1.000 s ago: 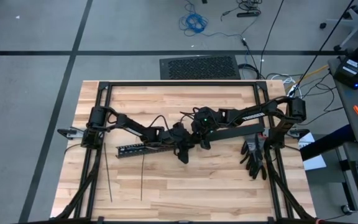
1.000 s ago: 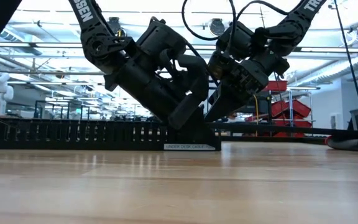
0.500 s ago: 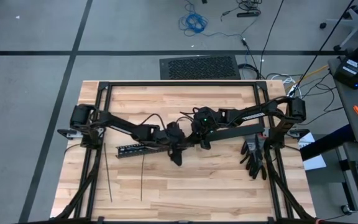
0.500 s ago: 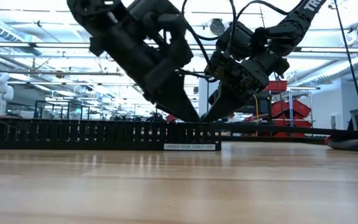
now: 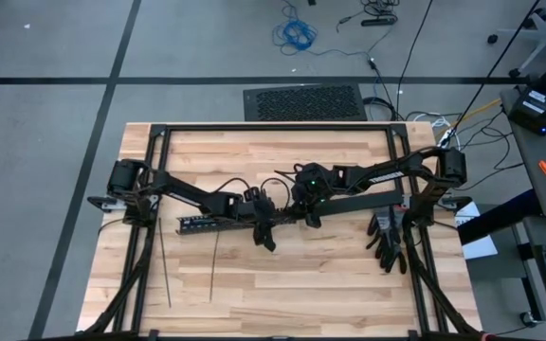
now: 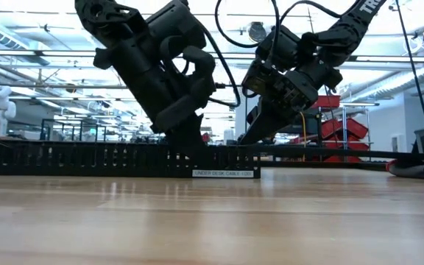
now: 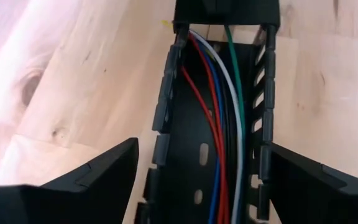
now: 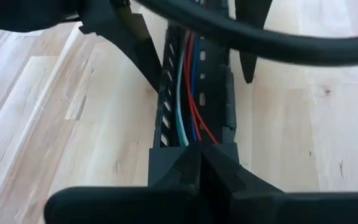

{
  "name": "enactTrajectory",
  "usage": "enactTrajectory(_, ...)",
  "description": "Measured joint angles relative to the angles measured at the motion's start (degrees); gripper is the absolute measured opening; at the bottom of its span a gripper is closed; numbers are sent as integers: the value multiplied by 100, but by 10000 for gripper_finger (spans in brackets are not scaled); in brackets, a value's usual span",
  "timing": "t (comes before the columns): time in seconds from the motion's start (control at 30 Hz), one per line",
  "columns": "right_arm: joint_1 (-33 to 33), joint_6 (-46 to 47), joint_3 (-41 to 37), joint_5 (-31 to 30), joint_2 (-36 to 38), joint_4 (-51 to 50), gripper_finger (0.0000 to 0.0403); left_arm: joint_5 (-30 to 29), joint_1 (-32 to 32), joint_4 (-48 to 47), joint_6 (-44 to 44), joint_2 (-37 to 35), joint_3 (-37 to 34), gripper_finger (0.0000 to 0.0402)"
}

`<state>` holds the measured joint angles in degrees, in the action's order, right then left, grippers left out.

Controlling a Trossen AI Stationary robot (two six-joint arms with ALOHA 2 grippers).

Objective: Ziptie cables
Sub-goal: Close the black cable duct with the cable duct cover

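The cables (image 7: 219, 124), red, blue, white and green wires, lie lengthwise inside a long black slotted duct (image 5: 207, 224) that rests flat on the wooden table. My left gripper (image 7: 204, 146) hangs open just above the duct's middle, one finger on each side, touching nothing. My right gripper (image 8: 199, 158) is shut at the duct's right end, where the cables (image 8: 188, 93) run up to its tips. Two zipties (image 5: 165, 270) (image 5: 213, 270) lie flat on the table toward its near left. My right gripper comes down slanting from the table's right, in line with the duct. Its shut fingertips (image 8: 185, 163) sit on the duct's right end (image 8: 166, 155). The cables' ends run in under the tips, which hide whether any wire is pinched.
A flat black bar (image 5: 363, 199) lies under the right arm. A dark heap (image 5: 387, 242) sits near the table's right edge. A black frame rail (image 5: 273, 126) runs along the far edge. Bare wood lies along the near side.
My left gripper has drawn back along the duct toward the table's left, tipping to a flatter slant. Its fingers have stayed open. The duct and the cables have kept their place.
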<state>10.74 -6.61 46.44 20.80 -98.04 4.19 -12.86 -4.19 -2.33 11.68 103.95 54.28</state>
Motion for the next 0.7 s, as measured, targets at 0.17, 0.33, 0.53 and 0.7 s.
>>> enactTrajectory(0.17,-4,0,0,-2,0,24,0,-43,4,202,-18,106,0,308)
enactTrajectory(0.33,-2,13,0,-2,0,33,0,63,7,372,-57,174,-2,265)
enactTrajectory(0.53,0,52,-9,-13,0,113,0,87,2,558,-42,183,-9,230)
enactTrajectory(0.7,0,57,-7,-13,-3,148,0,94,2,608,-16,187,-9,226)
